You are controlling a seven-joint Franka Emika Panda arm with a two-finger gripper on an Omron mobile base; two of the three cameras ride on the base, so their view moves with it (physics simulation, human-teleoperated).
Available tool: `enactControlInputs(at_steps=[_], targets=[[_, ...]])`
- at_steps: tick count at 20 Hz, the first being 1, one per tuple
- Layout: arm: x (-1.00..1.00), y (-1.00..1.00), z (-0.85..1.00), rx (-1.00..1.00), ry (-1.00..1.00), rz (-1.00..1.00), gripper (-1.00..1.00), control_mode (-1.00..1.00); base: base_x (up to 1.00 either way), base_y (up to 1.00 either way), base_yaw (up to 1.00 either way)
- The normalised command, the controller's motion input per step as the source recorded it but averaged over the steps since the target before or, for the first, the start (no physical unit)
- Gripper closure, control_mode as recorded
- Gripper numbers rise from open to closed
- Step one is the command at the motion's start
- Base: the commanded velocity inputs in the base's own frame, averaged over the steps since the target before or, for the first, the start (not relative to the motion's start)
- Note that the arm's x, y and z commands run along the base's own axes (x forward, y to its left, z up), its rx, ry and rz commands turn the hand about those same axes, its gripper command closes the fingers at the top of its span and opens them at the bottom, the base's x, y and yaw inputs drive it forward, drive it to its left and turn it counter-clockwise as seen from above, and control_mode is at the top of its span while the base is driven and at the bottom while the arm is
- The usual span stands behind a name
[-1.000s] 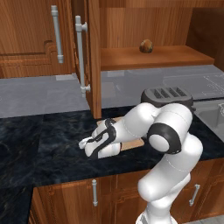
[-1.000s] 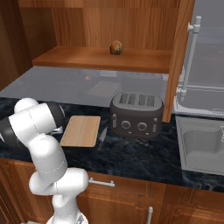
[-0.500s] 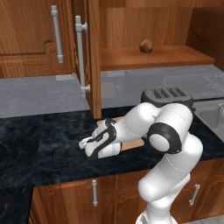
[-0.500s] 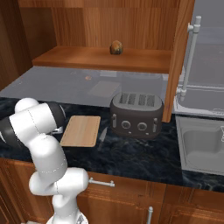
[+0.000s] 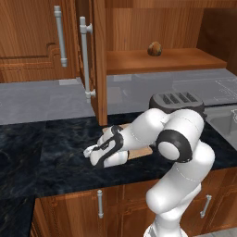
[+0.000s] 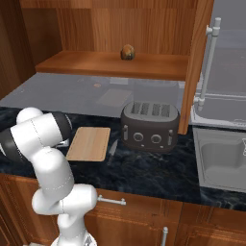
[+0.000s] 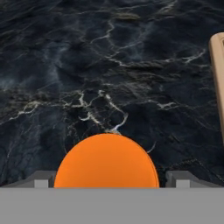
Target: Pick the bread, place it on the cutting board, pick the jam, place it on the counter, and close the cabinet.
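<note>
Spanning the scene: the table (image 5: 51,143), a dark marbled stone worktop with wooden cupboard fronts below
Cabinet (image 5: 99,60): reddish-brown wall unit, door swung open edge-on toward the left base camera, long grey bar handle (image 5: 85,62) on it; open shelf (image 6: 110,65) inside
Arm: bent low over the table, hand near the left end of the cutting board in the left base view
Toaster (image 6: 150,127): dark, four slots, on the table just right of the cutting board in the right base view
Sink (image 6: 226,161): grey basin set into the table at the far right
Cutting board (image 6: 89,143): light tan, flat on the table, nothing visible on its top in the right base view; its edge shows at the right of the hand view
Jaws (image 7: 107,179): open around the jam, a grey fingertip on each side of it
Jam (image 7: 106,164): orange round top between the fingertips, just above the dark table, beside the board
Bread (image 6: 127,52): small brown lump on the cabinet shelf, well apart from the board
</note>
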Motion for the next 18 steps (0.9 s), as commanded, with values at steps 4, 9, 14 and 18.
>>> enactControlInputs(at_steps=[4, 9, 14, 18], targets=[[0.0, 0.0, 0.0, 0.0, 0.0, 0.0, -1.0, -1.0, 0.0, 0.0, 0.0], [0.0, 0.0, 0.07, 0.0, 0.0, 0.0, -1.0, -1.0, 0.0, 0.0, 0.0], [0.0, 0.0, 0.3, 0.0, -0.07, 0.0, -1.0, -1.0, 0.0, 0.0, 0.0], [-0.01, -0.03, 0.44, 0.0, -0.08, 0.0, -1.0, -1.0, 0.0, 0.0, 0.0]])
